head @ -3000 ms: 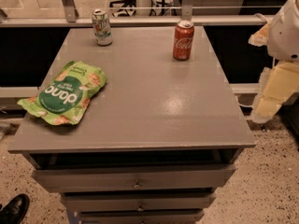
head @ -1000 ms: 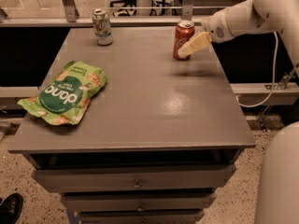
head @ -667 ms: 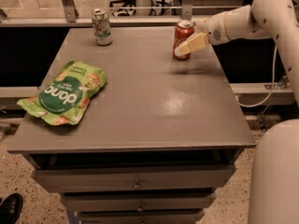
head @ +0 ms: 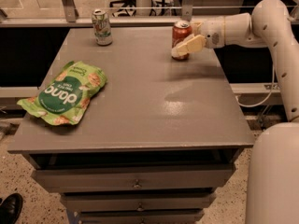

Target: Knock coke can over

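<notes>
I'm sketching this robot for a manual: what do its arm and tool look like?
The arm is glossy white: rounded tubular segments with bulbous joints and small dark dots along the shell. A thin pale cable hangs beside it. The tool, next to the coke can at the far right of the table, is cream-yellow.

At the desk's (head: 140,101) far right corner, the gripper (head: 186,46) covers the coke can's (head: 180,31) lower right side — script unreadable. Lowest drawer (head: 140,216) cut by bottom edge; robot base (head: 275,176) cut off at right.
</notes>
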Robot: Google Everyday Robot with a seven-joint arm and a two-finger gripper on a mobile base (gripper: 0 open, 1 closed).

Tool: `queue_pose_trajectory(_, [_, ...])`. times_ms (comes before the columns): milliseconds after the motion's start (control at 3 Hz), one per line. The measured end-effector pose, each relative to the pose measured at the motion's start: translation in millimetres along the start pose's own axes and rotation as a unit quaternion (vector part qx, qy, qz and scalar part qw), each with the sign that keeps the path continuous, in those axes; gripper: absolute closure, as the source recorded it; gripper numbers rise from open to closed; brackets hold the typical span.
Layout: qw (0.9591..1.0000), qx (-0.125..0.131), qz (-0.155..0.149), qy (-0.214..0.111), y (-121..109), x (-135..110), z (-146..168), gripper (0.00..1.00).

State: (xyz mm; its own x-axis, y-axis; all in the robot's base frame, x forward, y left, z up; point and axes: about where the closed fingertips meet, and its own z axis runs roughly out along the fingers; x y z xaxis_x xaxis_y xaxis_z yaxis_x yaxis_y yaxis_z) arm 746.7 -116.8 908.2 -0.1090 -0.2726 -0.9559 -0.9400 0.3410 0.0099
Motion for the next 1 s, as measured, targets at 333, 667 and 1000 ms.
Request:
queue_pose_trajectory(333, [0.9980,-0.058,0.003,-0.026,38,-12,0,0.00])
queue_pose_trajectory(667, [0.9930,-0.111,0.006,-0.041,87,-18,-13,0.00])
queue_pose_trajectory(1000, [0.9907,-0.129,0.010,-0.042,111,-16,-26,0.00])
